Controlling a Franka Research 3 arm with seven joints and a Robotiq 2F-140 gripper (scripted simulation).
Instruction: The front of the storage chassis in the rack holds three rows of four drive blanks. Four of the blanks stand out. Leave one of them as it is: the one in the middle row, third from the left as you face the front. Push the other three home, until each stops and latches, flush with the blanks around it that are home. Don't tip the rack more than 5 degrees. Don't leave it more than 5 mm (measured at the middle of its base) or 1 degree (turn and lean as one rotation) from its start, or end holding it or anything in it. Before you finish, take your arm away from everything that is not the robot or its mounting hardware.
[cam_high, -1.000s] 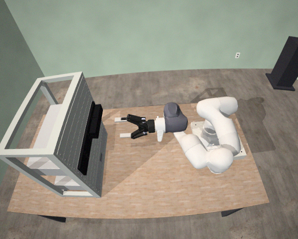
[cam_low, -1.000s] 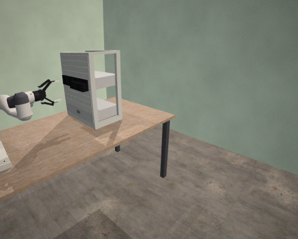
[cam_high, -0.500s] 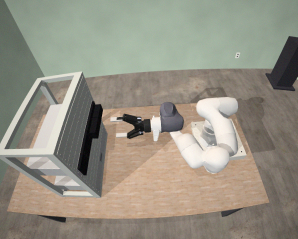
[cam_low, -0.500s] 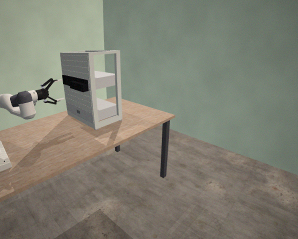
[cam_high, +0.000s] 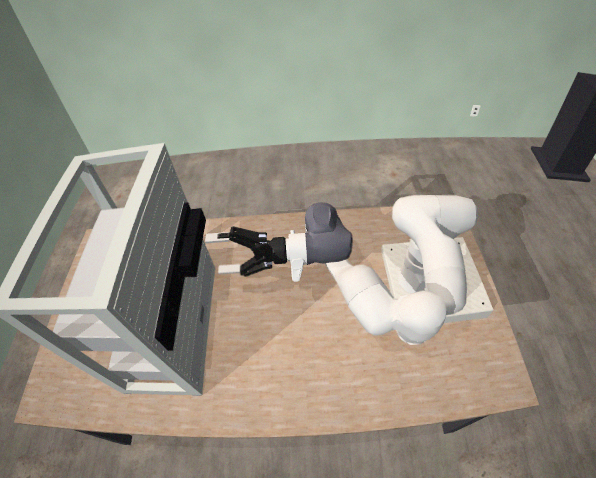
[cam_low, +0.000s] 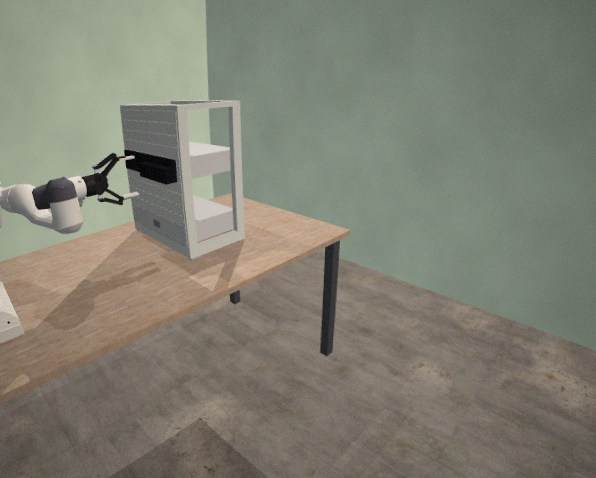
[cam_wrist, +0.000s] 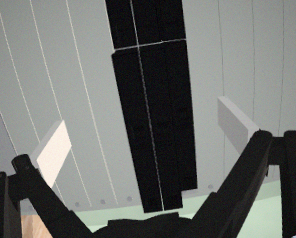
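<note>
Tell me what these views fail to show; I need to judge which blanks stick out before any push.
- Chassis front: top view sees it edge-on, rows not countable.
- Single blanks: exterior view shows one dark band, too small to separate.
- Wrist view: gripper body sits below the dark front; edges crop the dark panels.
- Contact: whether the upper finger touches the front is unclear.
- Rack base shift: none visible.

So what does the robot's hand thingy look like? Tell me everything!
The gripper is black, with two jointed linkage arms spreading into a wide V from a black base on a white wrist ring. Each ends in a pale, flat finger. It is open and holds nothing. It points sideways at the black chassis front in the grey rack, above the wooden table. One finger reaches the protruding black part; contact is unclear.
</note>
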